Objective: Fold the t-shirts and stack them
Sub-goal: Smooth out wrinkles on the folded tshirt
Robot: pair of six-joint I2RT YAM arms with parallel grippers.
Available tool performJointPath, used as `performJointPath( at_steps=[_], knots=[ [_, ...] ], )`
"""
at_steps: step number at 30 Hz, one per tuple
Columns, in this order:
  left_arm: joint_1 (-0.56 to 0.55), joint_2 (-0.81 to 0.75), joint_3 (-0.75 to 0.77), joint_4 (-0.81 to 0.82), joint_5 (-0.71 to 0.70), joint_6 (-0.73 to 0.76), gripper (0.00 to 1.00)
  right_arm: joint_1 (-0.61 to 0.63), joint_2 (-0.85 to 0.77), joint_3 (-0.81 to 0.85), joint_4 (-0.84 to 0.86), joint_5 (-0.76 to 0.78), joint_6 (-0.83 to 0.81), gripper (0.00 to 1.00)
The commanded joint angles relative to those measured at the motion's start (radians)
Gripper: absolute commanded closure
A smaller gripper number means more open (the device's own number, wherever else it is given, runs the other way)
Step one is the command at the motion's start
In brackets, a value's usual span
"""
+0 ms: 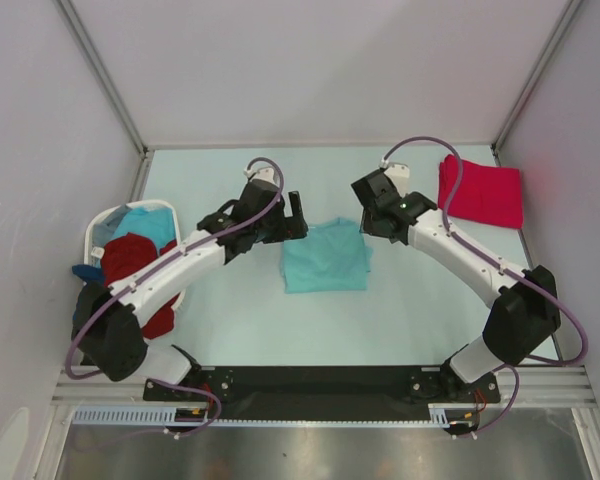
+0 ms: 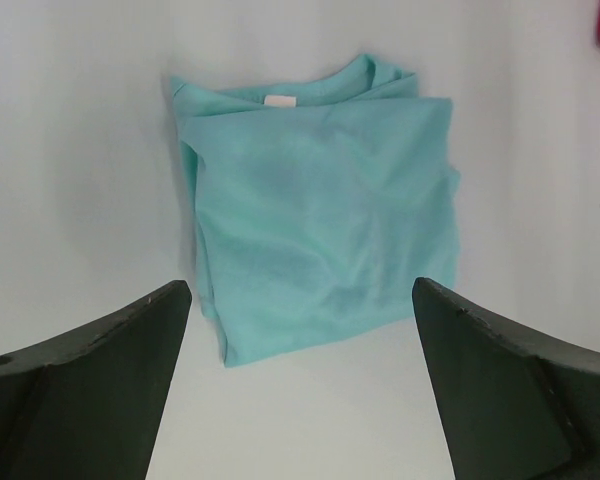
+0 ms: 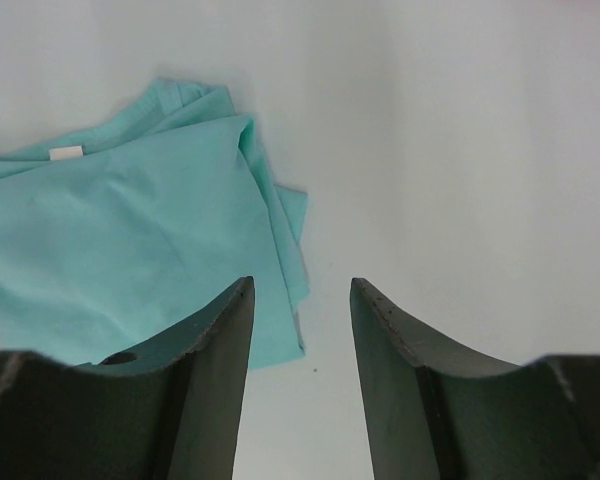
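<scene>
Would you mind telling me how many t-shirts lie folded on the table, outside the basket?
2: the light teal t-shirt lies at the centre, and the pinkish-red t-shirt at the far right; another may hide beneath it.

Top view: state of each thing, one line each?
teal t-shirt: folded, flat on table, unheld.
pinkish-red t-shirt: folded, far right corner.
dark red t-shirt: crumpled, in laundry basket, spilling over its rim.
light blue t-shirt: crumpled, in basket.
left gripper: open, empty.
right gripper: open, empty.
</scene>
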Motion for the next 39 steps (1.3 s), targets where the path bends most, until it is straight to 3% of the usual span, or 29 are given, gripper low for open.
performJointPath(
  at_steps=[1,5,9,10,11,15,24,29,34,39],
  knots=[
    [0.003,-0.082,-0.009,0.032,0.0,-0.016,0.01,0.044,-0.01,0.01,-0.017,0.069,0.06,0.51],
    [0.011,-0.031,0.06,-0.045,0.131,-0.001,0.01,0.067,-0.004,0.011,-0.017,0.089,0.08,0.5],
    [0.015,-0.043,-0.007,-0.019,0.213,-0.016,0.01,0.071,-0.014,0.008,-0.014,0.086,0.09,0.45],
    [0.009,-0.063,-0.028,0.013,0.198,-0.013,0.01,0.071,-0.019,0.007,-0.01,0.083,0.089,0.4],
    [0.005,-0.082,-0.036,0.015,0.17,-0.004,0.0,0.072,-0.025,0.004,-0.007,0.083,0.09,0.27],
    [-0.025,-0.035,0.057,-0.107,-0.041,0.073,0.0,0.072,-0.022,-0.007,0.01,0.075,0.048,0.15],
    [-0.034,0.022,0.148,-0.172,-0.212,0.113,0.02,0.025,-0.028,-0.004,0.087,-0.014,-0.074,0.24],
    [-0.034,0.105,0.23,-0.198,-0.282,0.114,0.02,-0.041,-0.074,-0.111,0.211,-0.078,-0.088,0.33],
    [-0.013,0.202,0.306,-0.221,-0.264,0.122,0.01,-0.127,-0.047,-0.129,0.262,-0.218,-0.06,0.41],
    [0.015,0.315,0.366,-0.207,-0.209,0.14,0.01,-0.13,0.058,-0.034,0.208,-0.178,-0.084,0.39]
  ],
)
